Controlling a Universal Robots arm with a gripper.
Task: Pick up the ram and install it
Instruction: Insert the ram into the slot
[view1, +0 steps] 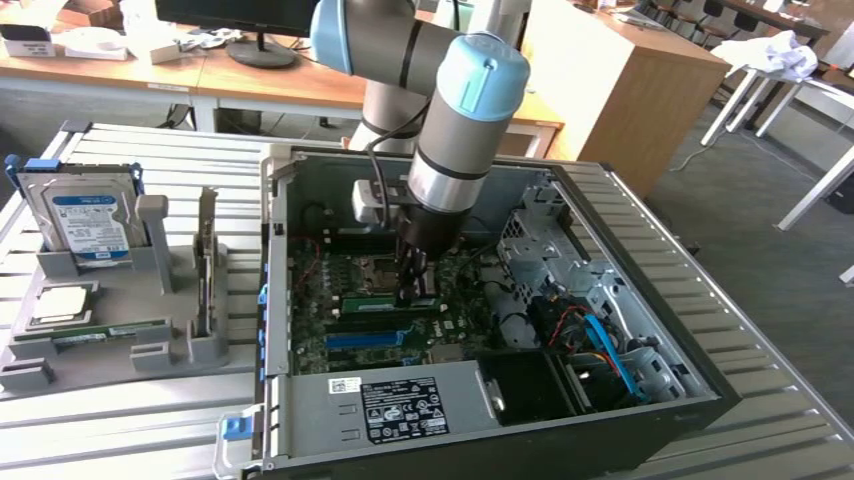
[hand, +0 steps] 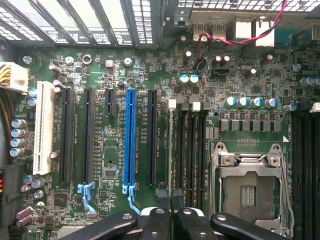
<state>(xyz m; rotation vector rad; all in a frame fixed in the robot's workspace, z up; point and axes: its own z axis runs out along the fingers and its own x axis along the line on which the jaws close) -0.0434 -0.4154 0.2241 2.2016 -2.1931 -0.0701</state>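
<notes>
Right now I have the arm reaching down into the open computer case (view1: 641, 330) on the table (view1: 787, 440), with the hand (view1: 418, 290) low over the motherboard (view1: 334, 330). Its fingers are clenched close on the ram (view1: 371, 300), a narrow green stick that runs out of the grip toward the exterior view's left and sits level, just above the blue expansion slot (view1: 363, 340). From the wrist view, the two black fingertips (hand: 155, 216) stand almost together with a thin dark edge between them, lined up with the bank of memory slots (hand: 187, 150) beside the empty processor socket (hand: 247, 190). I cannot tell whether the stick is already touching its slot or sits just over it. Well apart, at the exterior view's left, a grey holder (view1: 160, 350) on the table carries the upright hard drive (view1: 91, 222) and the square silver chip (view1: 60, 303).
</notes>
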